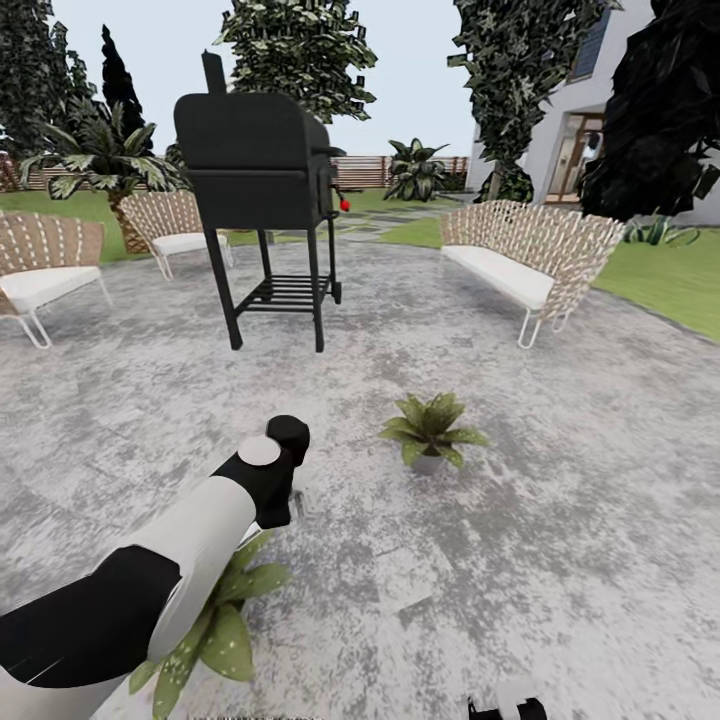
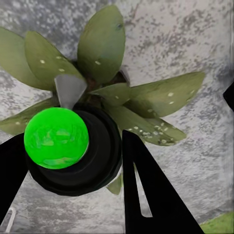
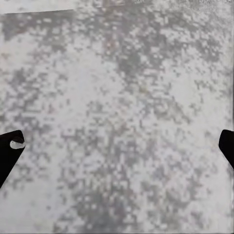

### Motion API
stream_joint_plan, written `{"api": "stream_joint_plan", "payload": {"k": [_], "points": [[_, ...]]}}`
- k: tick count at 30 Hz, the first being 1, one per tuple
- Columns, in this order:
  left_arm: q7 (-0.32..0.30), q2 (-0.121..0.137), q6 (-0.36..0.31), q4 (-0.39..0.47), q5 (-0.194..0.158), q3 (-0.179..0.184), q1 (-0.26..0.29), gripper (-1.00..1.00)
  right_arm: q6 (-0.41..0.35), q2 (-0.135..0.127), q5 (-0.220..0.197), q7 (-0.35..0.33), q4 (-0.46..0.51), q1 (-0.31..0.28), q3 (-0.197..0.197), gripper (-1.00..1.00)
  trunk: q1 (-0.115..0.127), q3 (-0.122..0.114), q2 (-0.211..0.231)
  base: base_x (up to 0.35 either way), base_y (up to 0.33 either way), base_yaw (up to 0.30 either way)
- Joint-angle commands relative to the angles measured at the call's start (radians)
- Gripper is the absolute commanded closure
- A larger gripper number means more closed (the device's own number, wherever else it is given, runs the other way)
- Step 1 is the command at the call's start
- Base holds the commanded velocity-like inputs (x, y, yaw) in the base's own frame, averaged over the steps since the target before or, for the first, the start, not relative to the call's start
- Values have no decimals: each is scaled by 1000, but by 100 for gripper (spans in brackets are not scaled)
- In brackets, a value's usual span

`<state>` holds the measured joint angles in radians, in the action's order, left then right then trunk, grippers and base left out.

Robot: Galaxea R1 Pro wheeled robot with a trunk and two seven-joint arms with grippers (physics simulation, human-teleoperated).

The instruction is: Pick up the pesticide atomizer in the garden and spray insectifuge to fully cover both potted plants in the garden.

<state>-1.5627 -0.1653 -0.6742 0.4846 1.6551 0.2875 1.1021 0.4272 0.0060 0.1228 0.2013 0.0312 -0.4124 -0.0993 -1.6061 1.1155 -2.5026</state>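
Head view: the left arm (image 1: 180, 560) reaches forward and down over the mottled grey patio (image 1: 560, 500), above the nearer potted plant (image 1: 215, 625), whose speckled leaves show beneath the forearm. A second potted plant (image 1: 430, 432) stands in its small grey pot farther out on the paving, well apart from the first. Behind it stand a black grill (image 1: 262, 170) on legs, a woven bench (image 1: 535, 255) with a white cushion on the right, and two woven chairs (image 1: 45, 265) on the left. Lawn (image 1: 660, 280), trees and part of a house lie beyond.

Left wrist view: the left gripper (image 2: 73, 161) has its two black fingers (image 2: 146, 190) closed around the spray bottle (image 2: 83, 156), a dark round body seen end-on between them, with a bright green ball at its centre and a pale grey nozzle piece above it. The bottle is held directly over the nearer plant's rosette (image 2: 126, 92) of green, pale-speckled leaves, with paving around it.

Right wrist view: the right gripper (image 3: 117, 146) faces bare grey paving; its two dark fingers (image 3: 9, 146) appear at opposite edges of the frame, spread wide apart with nothing between them.
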Motion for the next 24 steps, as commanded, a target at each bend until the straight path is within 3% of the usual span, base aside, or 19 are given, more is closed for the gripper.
{"api": "stream_joint_plan", "payload": {"k": [1,12,15,17,19,21,23,24], "points": [[-8,0,-10,0,6,2,1,100,-1,0,8,10,0,0,-7,-100,0,1,0,0,-300,278],[-8,1,-13,-1,5,0,-4,100,-1,0,8,10,-2,0,-7,-100,0,1,0,0,-300,279],[-8,4,-46,-2,-6,-9,-17,100,-1,0,8,10,-2,0,-8,-100,0,1,0,156,-239,279],[-8,4,-94,-2,-33,-13,-20,100,-2,0,8,10,-2,0,-7,-100,0,1,0,268,-80,279],[-8,7,-178,9,-123,-34,-20,100,-2,0,8,10,-2,0,-8,-100,0,1,0,204,-18,279],[-8,6,-207,73,-206,-48,-32,100,-2,0,8,10,-2,0,-8,-100,0,1,0,53,-4,279],[-8,6,-215,197,-327,-68,-99,100,-2,0,8,10,-2,0,-7,-100,0,1,0,14,-1,279],[-8,6,-215,244,-370,-74,-129,100,-2,0,8,10,-2,0,-7,-100,0,1,0,6,0,279]]}}
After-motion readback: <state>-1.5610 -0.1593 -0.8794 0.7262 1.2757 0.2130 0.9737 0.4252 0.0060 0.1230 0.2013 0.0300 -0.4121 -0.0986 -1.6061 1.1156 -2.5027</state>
